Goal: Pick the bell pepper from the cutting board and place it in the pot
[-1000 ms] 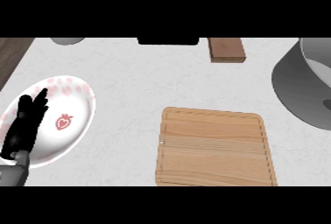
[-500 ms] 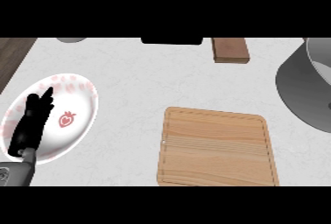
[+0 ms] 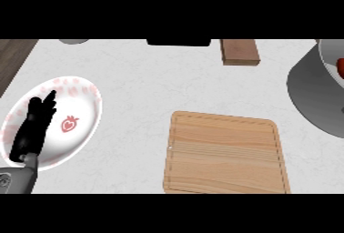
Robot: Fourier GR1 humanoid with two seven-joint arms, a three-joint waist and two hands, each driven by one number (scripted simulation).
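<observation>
Over the last second the view has hardly moved, but the pot (image 3: 316, 98) at right now shows a scrap of red, likely the pepper (image 3: 341, 67), inside its rim. The board (image 3: 227, 154) lies bare. Our left hand (image 3: 33, 129) rests over the plate (image 3: 80, 123), fingers (image 3: 46, 102) straight and together, holding nothing. We judge the placing done.

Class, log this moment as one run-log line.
left hand: open, over plate | cutting board: bare | pot: red item inside at right edge
</observation>
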